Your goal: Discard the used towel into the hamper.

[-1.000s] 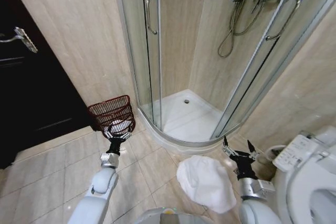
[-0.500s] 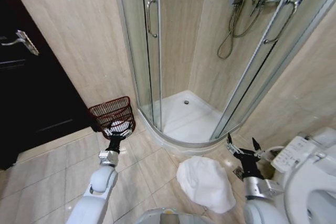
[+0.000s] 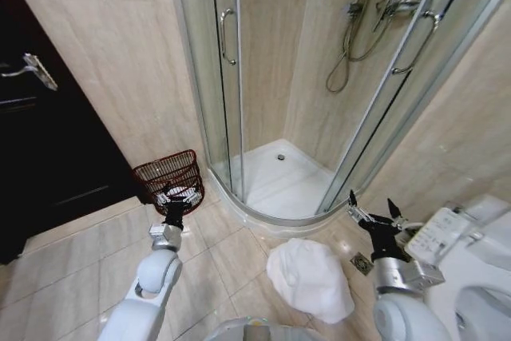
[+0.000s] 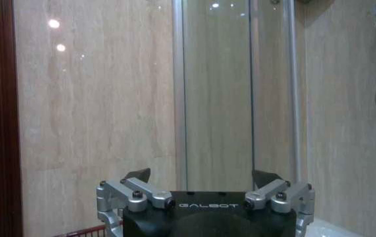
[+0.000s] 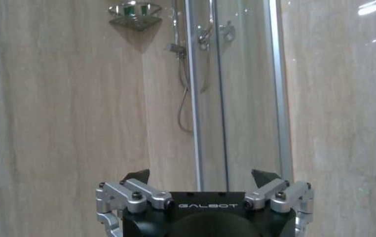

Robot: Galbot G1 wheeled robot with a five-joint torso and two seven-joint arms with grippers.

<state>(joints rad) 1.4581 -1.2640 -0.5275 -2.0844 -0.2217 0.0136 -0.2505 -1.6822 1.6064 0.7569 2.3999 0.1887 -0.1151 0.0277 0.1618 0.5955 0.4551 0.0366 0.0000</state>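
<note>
Towel (image 3: 310,279): being left lying on the floor (image 3: 72,277), well apart from hamper (image 3: 169,178).
Left gripper (image 3: 175,198): being held by the hamper, fingers apart.
Right gripper (image 3: 375,214): being held beside the toilet (image 3: 467,273), fingers apart.

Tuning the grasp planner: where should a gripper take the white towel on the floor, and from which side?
Probably from above, on the raised, bunched part of the towel: it lies as a crumpled mound on the floor tiles, with its edges flat. The open right gripper hangs closest, so it looks the better choice.
</note>
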